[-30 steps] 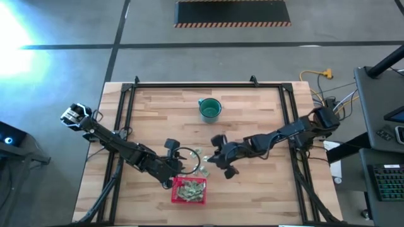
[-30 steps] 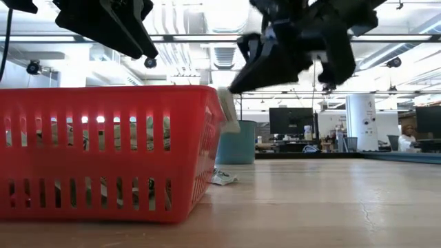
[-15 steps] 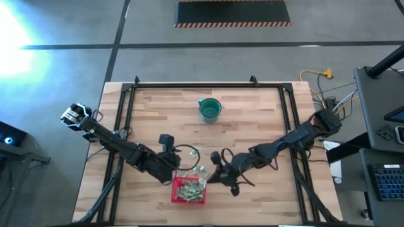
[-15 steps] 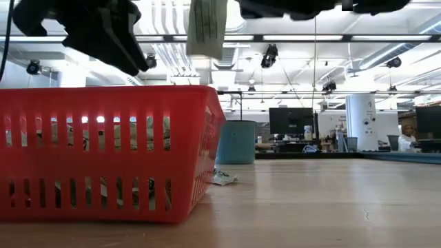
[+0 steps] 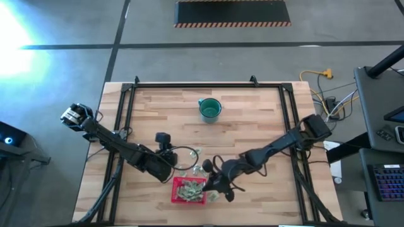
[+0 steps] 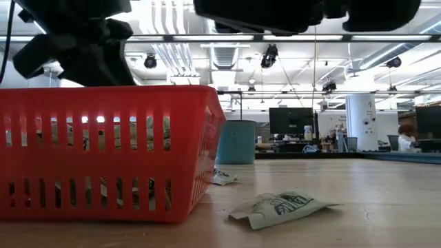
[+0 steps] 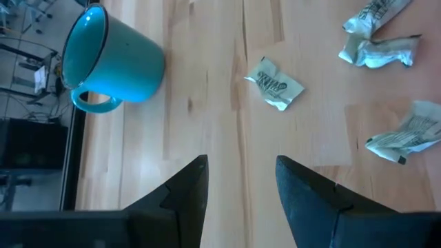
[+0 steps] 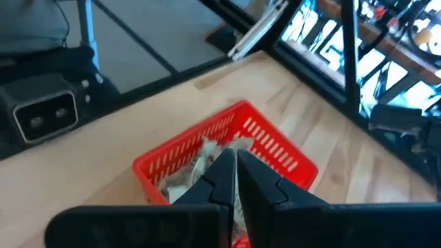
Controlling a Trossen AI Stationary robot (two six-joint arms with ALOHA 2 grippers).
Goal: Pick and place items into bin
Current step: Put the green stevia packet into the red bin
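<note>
Already missed: a packet (image 6: pixel 281 205) lying on wood just beside the bin (image 6: pixel 103 148). Right gripper (image 8: pixel 234 180) pressed together, empty, over the bin; left gripper (image 7: pixel 238 186) spread beyond the bin. Risk of more rim bounces.

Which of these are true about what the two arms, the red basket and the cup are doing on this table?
1. The red bin already holds packets. True.
2. The teal cup lies tipped on its side. False: it stands upright on the table.
3. The left tool is open with nothing between its fingers. True.
4. Every packet is inside the bin. False: several lie on the table, including a loose packet beside the bin.
5. The right tool hangs over the teal cup. False: it is at the red bin, far from the cup.
</note>
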